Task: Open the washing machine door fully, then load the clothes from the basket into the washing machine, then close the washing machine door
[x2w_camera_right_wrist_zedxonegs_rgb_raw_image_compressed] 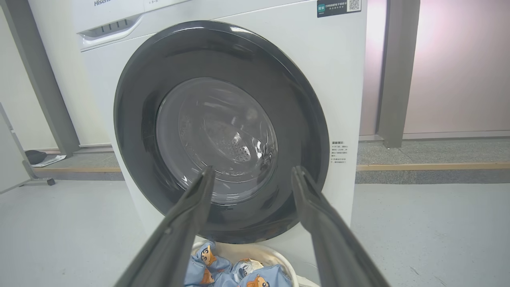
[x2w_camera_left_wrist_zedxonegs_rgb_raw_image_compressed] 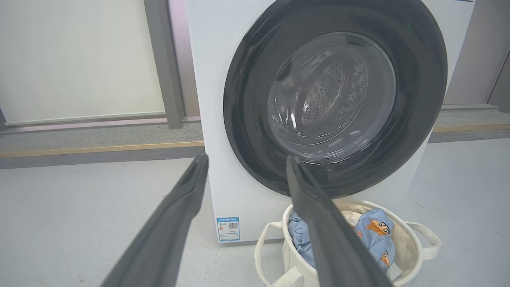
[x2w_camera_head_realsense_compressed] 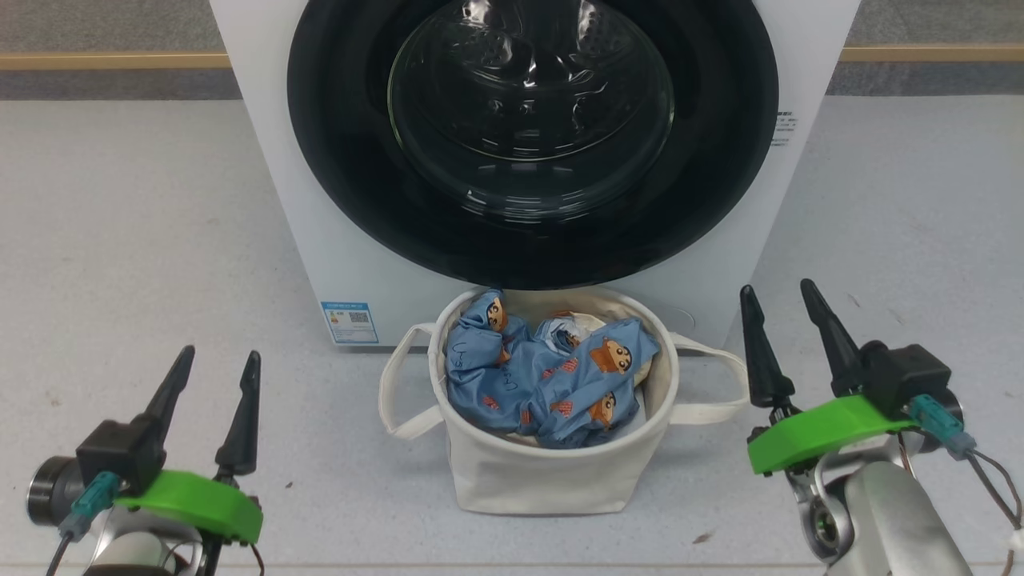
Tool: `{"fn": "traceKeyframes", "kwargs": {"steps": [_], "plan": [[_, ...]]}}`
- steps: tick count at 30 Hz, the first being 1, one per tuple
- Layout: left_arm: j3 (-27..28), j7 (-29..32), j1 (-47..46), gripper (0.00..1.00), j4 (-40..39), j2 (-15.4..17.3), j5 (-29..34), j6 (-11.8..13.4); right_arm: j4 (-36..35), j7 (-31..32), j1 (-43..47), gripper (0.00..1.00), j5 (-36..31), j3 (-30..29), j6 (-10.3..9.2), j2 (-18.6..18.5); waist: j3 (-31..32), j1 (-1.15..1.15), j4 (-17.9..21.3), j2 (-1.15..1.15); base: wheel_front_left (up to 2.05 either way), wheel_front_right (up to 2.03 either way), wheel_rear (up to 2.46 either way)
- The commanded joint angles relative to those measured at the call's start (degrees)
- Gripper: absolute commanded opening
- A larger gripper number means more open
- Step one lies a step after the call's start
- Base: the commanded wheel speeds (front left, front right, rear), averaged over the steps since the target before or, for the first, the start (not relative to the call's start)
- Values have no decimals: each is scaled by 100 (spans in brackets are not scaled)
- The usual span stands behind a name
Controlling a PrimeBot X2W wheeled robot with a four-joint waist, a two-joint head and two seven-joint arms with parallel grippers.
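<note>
The white washing machine stands ahead with its round black-rimmed door lying flat against the front. Right below the door sits the cream basket, holding light blue clothes printed with cartoon faces. My left gripper hovers open at the lower left, well left of the basket. My right gripper stands open at the lower right, beside the basket's right handle. Both hold nothing.
Pale grey floor spreads on both sides of the washer. A low step with a wooden strip runs behind it. A blue sticker marks the washer's lower left corner. The basket's looped handles stick out sideways.
</note>
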State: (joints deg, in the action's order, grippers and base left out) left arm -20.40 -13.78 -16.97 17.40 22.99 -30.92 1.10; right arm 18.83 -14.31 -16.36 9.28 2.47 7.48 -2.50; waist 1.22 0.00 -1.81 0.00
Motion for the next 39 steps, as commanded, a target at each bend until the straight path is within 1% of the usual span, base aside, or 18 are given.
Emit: {"fn": "traceKeyframes", "kwargs": {"steps": [1,7,13,20,39], "plan": [[226,-80,-374,100,-184,266,51,59,-154,-69,-286,100,-34,150,1,-38,3,0,2,0,0,0,0],[213,-84,-366,100,-167,262,38,63,-116,-69,-288,100,95,145,1,-38,16,0,2,0,0,0,0],[220,-88,-368,100,-137,250,-4,65,-41,-69,-294,100,467,151,1,-38,13,0,3,0,0,0,0],[273,-97,-411,100,-112,241,-21,116,-8,-69,-300,100,476,146,1,-38,8,0,29,0,0,0,0],[163,-107,-441,100,30,239,40,110,19,-69,-263,100,470,172,1,-38,32,0,61,0,0,0,0]]}}
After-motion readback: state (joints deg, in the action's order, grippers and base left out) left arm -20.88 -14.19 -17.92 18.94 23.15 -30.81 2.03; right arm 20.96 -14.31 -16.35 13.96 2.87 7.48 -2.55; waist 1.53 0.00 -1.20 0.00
